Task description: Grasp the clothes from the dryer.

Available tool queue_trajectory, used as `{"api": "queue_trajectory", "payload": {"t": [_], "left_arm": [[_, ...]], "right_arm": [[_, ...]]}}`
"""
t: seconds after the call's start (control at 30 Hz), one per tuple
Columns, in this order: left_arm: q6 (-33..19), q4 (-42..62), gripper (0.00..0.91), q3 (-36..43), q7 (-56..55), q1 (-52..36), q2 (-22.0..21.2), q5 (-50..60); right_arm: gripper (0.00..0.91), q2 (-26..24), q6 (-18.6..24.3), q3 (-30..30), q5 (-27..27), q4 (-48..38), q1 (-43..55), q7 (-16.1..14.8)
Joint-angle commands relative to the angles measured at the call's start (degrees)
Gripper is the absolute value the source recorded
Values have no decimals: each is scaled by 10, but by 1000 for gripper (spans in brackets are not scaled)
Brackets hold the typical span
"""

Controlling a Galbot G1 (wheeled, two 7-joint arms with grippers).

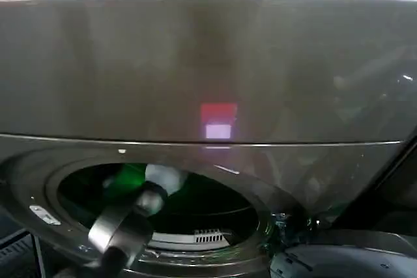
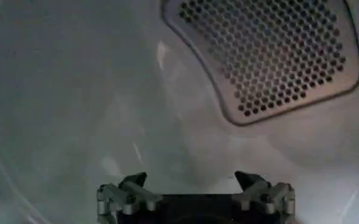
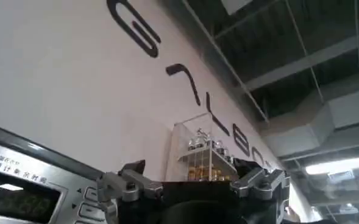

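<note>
Reaching into the dryer [image 1: 215, 63], your left gripper [image 2: 194, 182] is spread and empty before the drum's perforated panel [image 2: 270, 55] at two o'clock. You can't yet spot the clothes; next, search lower. Your right gripper [image 3: 194, 176], spread, idles outside.

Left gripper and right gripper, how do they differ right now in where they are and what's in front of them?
The left gripper is inside the dryer drum, facing bare metal and a perforated panel; the right gripper is outside, raised toward a white wall and the ceiling. The left arm reaches through the round opening. Both are open and empty.
</note>
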Motion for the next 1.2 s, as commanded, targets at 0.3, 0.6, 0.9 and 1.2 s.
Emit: {"api": "queue_trajectory", "payload": {"t": [0.3, 0.6, 0.9, 1.2], "left_arm": [[-120, 148, 907, 71, 234, -53, 20, 208], [-160, 169, 907, 86, 273, -52, 20, 257], [-167, 168, 907, 83, 283, -45, 18, 250], [-172, 172, 0, 83, 282, -42, 20, 242]], "right_arm": [[907, 0, -1, 6, 3, 2, -4, 0], [907, 3, -1, 9, 5, 3, -6, -1], [907, 1, -1, 15, 6, 2, -9, -2], [907, -2, -1, 24, 11, 0, -14, -1]]}}
